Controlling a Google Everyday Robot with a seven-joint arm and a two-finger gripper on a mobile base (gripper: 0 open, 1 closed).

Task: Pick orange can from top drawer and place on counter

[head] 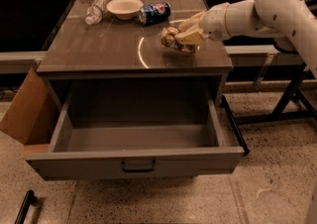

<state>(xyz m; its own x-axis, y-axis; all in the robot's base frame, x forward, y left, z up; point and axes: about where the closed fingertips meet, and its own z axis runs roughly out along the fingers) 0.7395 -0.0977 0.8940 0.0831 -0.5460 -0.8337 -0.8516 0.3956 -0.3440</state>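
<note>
Golden-orange and crumpled, the orange can (170,37) is being let go by the gripper (187,35), low over the counter (99,44) and apparently touching it. The open top drawer (133,161) lies below and in front of the gripper. The risk, as I judge it, is at release — a tilted, wrinkled can could roll toward the counter edge nearest the gripper, or bump the blue soda can (154,13) just behind it

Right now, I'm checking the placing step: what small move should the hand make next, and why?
Probably finish the release. The hand is letting go of the orange can over the counter, apart from the blue soda can, and the top drawer is already empty. Whether the can touches the surface is unclear.
</note>
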